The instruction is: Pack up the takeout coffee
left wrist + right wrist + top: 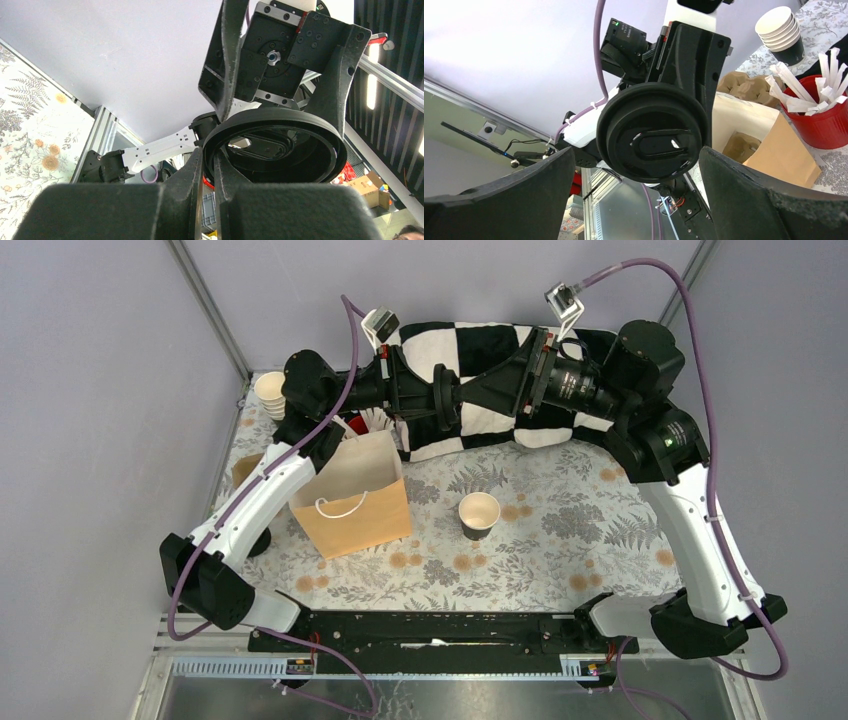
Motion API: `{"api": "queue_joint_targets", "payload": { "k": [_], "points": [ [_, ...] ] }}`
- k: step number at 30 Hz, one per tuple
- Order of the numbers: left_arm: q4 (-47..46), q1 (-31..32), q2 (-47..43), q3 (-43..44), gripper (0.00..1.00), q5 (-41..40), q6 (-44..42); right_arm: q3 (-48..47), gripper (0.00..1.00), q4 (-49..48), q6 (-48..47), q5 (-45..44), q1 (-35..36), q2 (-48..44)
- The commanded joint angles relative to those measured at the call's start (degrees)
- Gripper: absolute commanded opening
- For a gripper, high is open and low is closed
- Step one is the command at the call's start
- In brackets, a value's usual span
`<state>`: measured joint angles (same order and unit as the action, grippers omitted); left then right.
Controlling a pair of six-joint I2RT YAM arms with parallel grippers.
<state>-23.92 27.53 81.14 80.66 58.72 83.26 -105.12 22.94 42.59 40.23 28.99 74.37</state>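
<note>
The coffee cup (pixel 479 515), dark outside and white inside, stands open and lidless on the floral table mid-centre. Its black round lid (pixel 275 145) is in the air above the checkered cloth at the back. My left gripper (pixel 209 155) is shut on the lid's rim and shows in the top view (pixel 450 395). My right gripper (pixel 636 150) is open and faces the lid's top (pixel 651 132), with a finger on either side and not touching it. It also shows in the top view (pixel 485 390).
A brown paper bag (pixel 355 495) stands open left of the cup, with a cardboard carrier (pixel 741 145) inside. Behind it are a red cup of white sticks (pixel 824 125) and a stack of pale cups (pixel 270 390). A black-and-white checkered cloth (pixel 480 340) lies at the back.
</note>
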Motion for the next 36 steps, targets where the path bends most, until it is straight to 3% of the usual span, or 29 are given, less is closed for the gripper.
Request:
{"api": "queue_joint_targets", "payload": {
  "k": [1,7,17,24,33,34,36],
  "points": [
    [-1.65,-0.4,-0.86,0.69,0.0,-0.01,-1.13,1.68,1.0,-4.52,1.02,1.76,0.96,-0.89],
    [-1.74,-0.41,-0.95,0.47,0.0,-0.19,-1.0,1.59,0.99,-3.34,0.48,0.94,1.78,0.28],
    [-1.26,-0.33,-0.75,0.48,0.0,-0.54,-1.17,1.57,0.85,-4.09,1.07,1.43,2.33,1.7],
    [0.16,-0.37,-0.64,0.66,0.0,-0.71,-2.1,1.33,0.87,-4.0,0.95,0.83,2.46,2.17],
    [2.6,-0.66,-0.42,1.21,0.0,-0.8,-3.97,1.66,0.68,-4.3,1.95,-0.24,2.41,2.07],
    [2.65,-0.88,-0.67,0.86,0.03,-0.92,-4.36,1.78,0.67,-4.35,2.06,-0.58,2.43,1.85],
    [3.47,-1.61,-1.51,-0.08,0.22,-1.2,-5.69,1.84,0.67,-4.44,2.38,-1.37,2.42,1.39]
  ]
}}
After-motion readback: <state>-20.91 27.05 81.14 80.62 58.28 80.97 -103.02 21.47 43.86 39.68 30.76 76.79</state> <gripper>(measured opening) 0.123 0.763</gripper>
